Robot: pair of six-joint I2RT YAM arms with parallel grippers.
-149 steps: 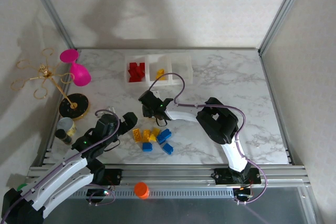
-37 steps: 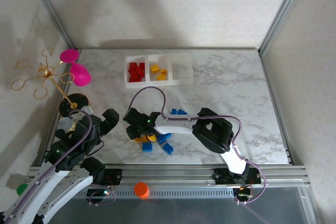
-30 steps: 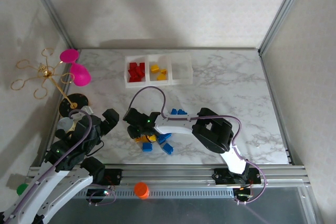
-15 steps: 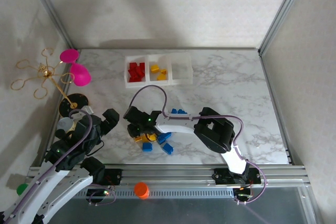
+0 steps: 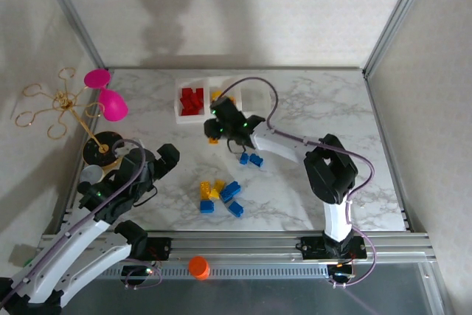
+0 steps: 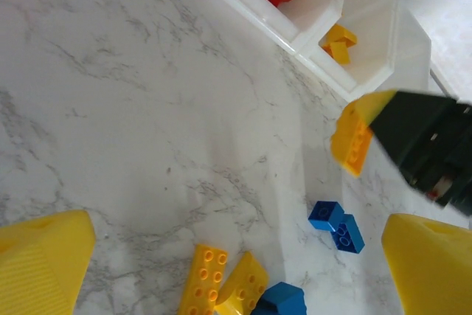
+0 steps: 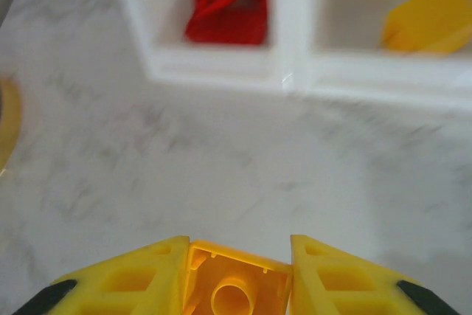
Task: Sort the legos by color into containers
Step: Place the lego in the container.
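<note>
Yellow brick [image 7: 234,285] is pinched between my right gripper [image 7: 236,250] pads, over bare marble [image 7: 110,160] just short of the containers [image 7: 295,71].

To do well: clear the red bin [image 7: 144,12], centre over the middle bin [image 7: 383,79] holding yellows, lower, then release.

My left gripper [image 6: 236,223] hangs wide open, holding nothing.

The brick's near end is cut off. The third bin [image 5: 256,97] looks empty, though the view is blurred.

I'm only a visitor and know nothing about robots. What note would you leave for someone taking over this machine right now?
Right gripper shut on a yellow brick, held just short of the containers. Left gripper open, empty.
Done: red bricks in the end bin, some yellow bricks in the middle one.
Left: drop this brick in the middle bin; sort the yellow-and-blue pile and the two blue bricks.
</note>
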